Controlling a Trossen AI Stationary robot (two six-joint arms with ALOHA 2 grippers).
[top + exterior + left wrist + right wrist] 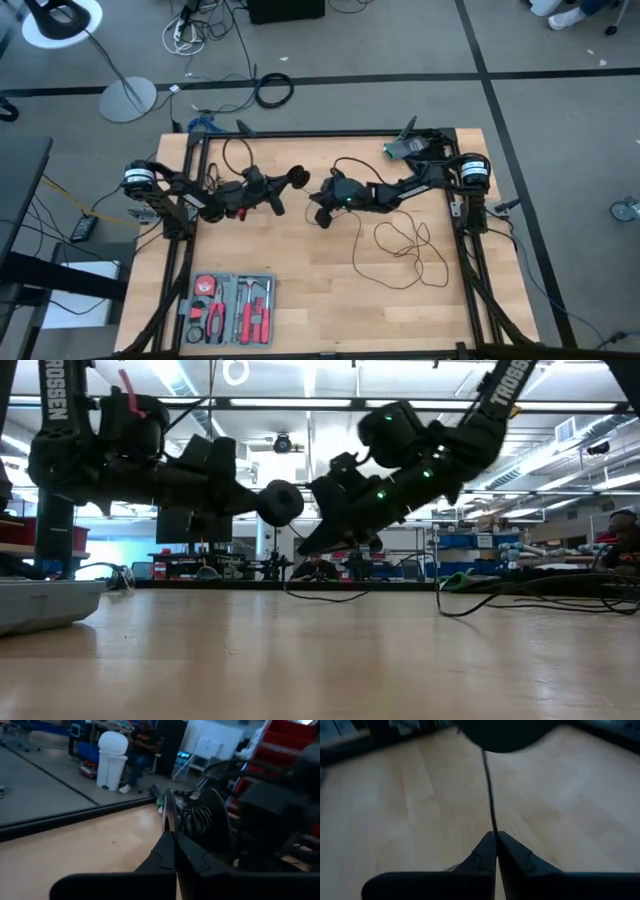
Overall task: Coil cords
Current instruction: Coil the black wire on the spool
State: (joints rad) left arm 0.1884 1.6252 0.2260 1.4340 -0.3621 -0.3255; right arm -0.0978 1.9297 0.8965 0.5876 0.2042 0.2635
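Both arms meet over the middle of the table, raised off the wood. The left gripper has its fingers pressed together on the round black spool, held edge-on — from the left wrist it shows as two discs with cord wound between them, rising right out of the fingertips. The right gripper sits just right of it and slightly nearer, fingers all but closed on the thin black wire, which runs straight out from the pinch up to the dark spool close ahead.

So the short stretch of wire between the two grippers runs roughly left to right, near taut. The rest trails the other way — from the right gripper it drops to the table and lies in loose loops on the near-right side, well apart from the left arm. From table height, those loops lie flat on the right, while the spool hangs up between the arms.

The slack lies on the right arm's side, nearer that gripper by far. My judgement: any winding has to draw wire from the right towards the spool, the left arm acting as anchor.

A tool kit sits near-left, clear of all this.
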